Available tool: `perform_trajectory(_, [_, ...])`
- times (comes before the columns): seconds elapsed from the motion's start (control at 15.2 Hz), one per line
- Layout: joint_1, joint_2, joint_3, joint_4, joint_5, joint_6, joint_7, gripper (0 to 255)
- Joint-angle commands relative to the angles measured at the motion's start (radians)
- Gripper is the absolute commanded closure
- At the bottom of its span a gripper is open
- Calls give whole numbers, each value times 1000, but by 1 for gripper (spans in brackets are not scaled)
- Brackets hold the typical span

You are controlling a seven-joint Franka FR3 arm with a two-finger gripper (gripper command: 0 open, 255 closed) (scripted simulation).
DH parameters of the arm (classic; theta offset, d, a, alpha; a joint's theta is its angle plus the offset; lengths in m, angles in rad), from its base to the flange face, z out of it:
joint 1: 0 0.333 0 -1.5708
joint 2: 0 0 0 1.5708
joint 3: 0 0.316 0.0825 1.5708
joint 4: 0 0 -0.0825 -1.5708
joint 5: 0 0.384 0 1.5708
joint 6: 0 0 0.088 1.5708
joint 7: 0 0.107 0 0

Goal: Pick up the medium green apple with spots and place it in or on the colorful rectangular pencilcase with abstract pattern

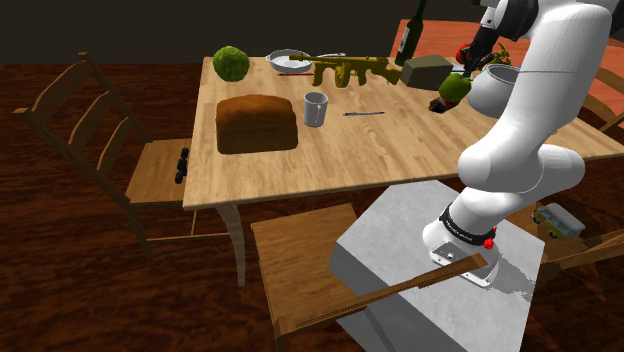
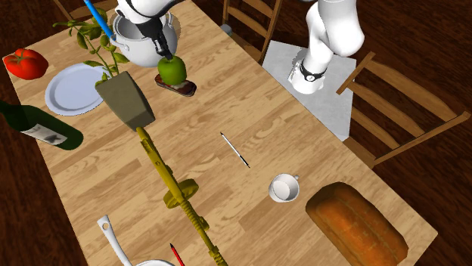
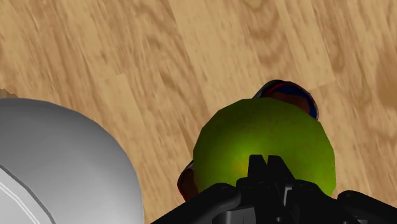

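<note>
A green apple (image 2: 172, 69) hangs right over a small dark red and blue pencil case (image 2: 180, 88) lying on the wooden table (image 2: 227, 98). My black gripper (image 2: 162, 50) comes down on the apple from above and is shut on it. In the wrist view the apple (image 3: 264, 149) sits against the fingertips of the gripper (image 3: 266, 167), and the pencil case (image 3: 289, 92) peeks out from behind it. I cannot tell whether the apple touches the case. In the shoulder view the apple (image 1: 456, 88) and the case (image 1: 439, 104) are at the table's far right.
A grey pot (image 2: 140, 38) stands close beside the apple, and a boxed plant (image 2: 125, 98) is just past the case. A plate (image 2: 72, 87), tomato (image 2: 25, 63), bottle (image 2: 38, 128), yellow toy gun (image 2: 174, 189), pen (image 2: 234, 150), cup (image 2: 284, 187) and bread loaf (image 2: 355, 223) are spread over the table.
</note>
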Motion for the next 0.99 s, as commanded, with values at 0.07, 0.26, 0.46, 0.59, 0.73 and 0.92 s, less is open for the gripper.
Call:
perform_trajectory(0.07, [0, 1, 0, -2, 0, 1, 0, 255])
perform_trajectory(0.26, [1, 0, 0, -4, 0, 1, 0, 0])
perform_trajectory(0.46, [1, 0, 0, -3, 0, 1, 0, 0])
perform_trajectory(0.59, [-6, 6, -1, 39, 1, -35, 1, 0])
perform_trajectory(0.73, [-21, 22, -1, 130, 5, -110, 3, 0])
perform_trajectory(0.92, [-28, 31, -1, 170, 8, -141, 4, 0])
